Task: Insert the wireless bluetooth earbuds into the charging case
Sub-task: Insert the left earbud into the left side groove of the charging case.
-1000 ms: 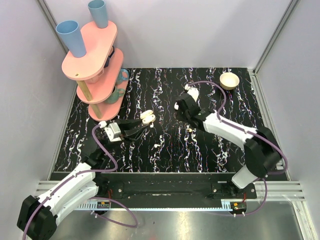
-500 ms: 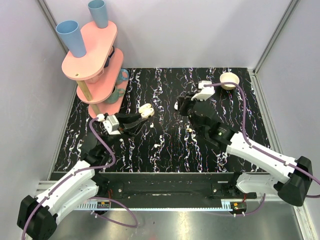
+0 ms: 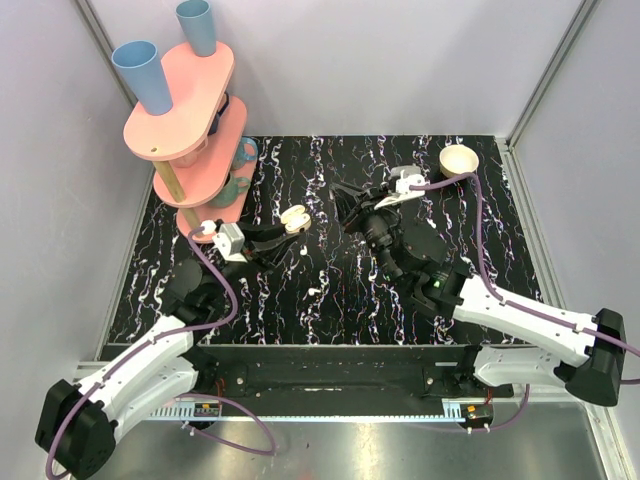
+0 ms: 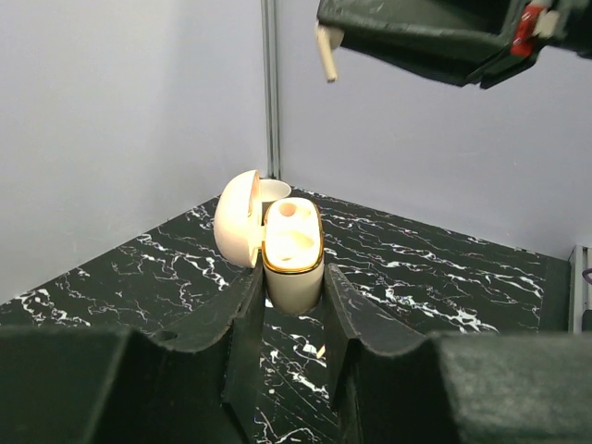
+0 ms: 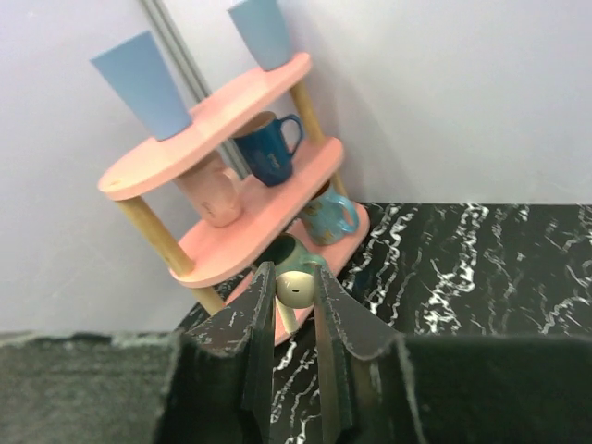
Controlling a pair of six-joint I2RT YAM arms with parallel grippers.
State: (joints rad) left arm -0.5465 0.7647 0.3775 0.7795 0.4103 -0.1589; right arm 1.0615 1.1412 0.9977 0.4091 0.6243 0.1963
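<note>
The black marbled table (image 3: pixel 480 290) carries the work. Toward its left side, the left gripper (image 4: pixel 292 277) is clamped fully on the charging case (image 4: pixel 294 242), lid hinged open and sockets exposed. Over the table's middle, the right gripper (image 5: pixel 294 277) is pinched nearly closed on one earbud (image 5: pixel 294 292), clear of the case. A small white piece (image 3: pixel 314 291) lies nearer the front edge. It is possibly the second earbud, but too small to confirm.

Step in hand, as judged: bringing the first earbud to the case. The next move calls for aligning its stem with a socket, seating it, then releasing.
</note>
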